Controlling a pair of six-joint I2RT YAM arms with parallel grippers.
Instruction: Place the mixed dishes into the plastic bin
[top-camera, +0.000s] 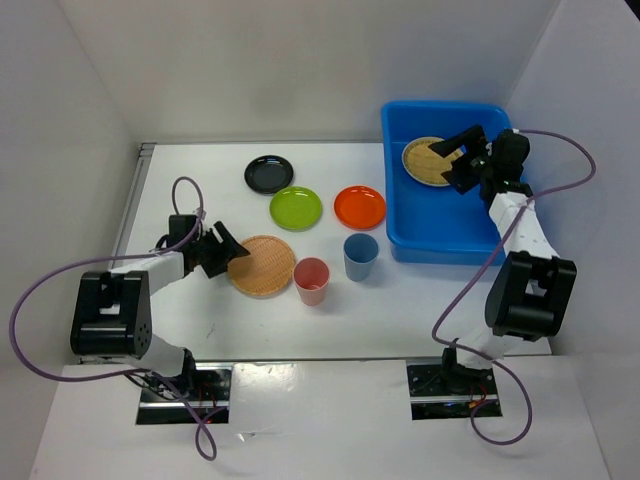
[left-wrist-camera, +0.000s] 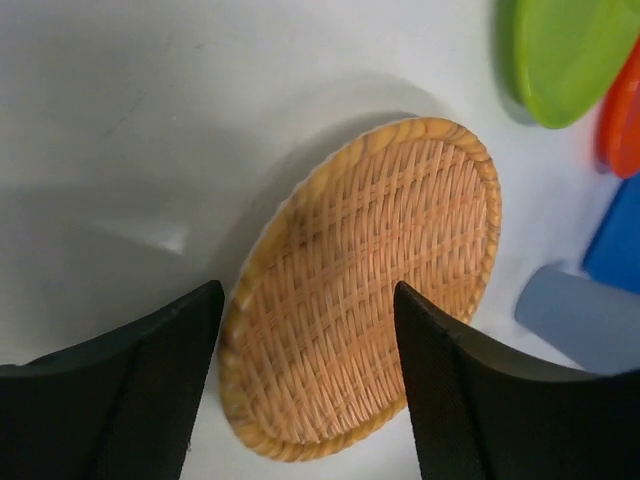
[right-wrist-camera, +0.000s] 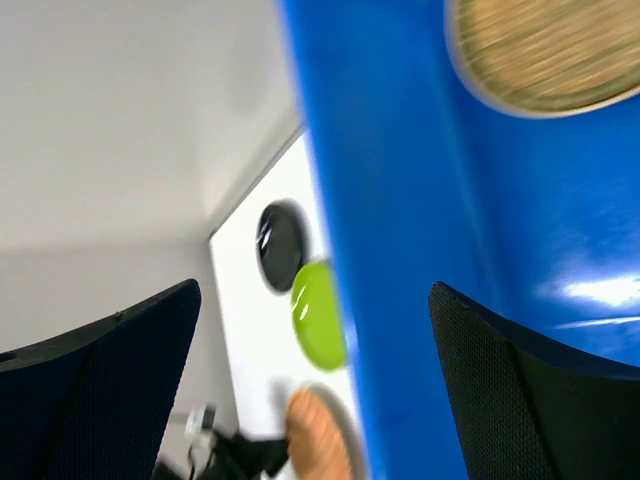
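Top external view gives you the blue plastic bin (top-camera: 450, 245) at the right of the table. One woven bamboo tray (top-camera: 424, 166) lies inside it, towards its far left corner. The right gripper (top-camera: 456, 160) hangs over that tray with its jaws spread apart and nothing between them. Left of the bin sit the orange plate (top-camera: 359, 207), the lime green plate (top-camera: 296, 208) and, furthest left and back, the black plate (top-camera: 269, 174). The blue cup (top-camera: 360, 256) stands just off the bin's near left corner, with the pink cup (top-camera: 311, 280) beyond it. The second woven tray (top-camera: 265, 265) lies further left again, well apart from the bin. The left gripper (top-camera: 227, 252) is at that tray's left edge, jaws apart.

Left wrist view shows you the two black fingers (left-wrist-camera: 130, 390) spread wide, the tray's near rim between them; you cannot tell whether either pad touches the weave.

Right wrist view is blurred. You see the bin's blue wall running between the parted fingers (right-wrist-camera: 520, 390), the binned tray at the top right, and the black and green plates outside.
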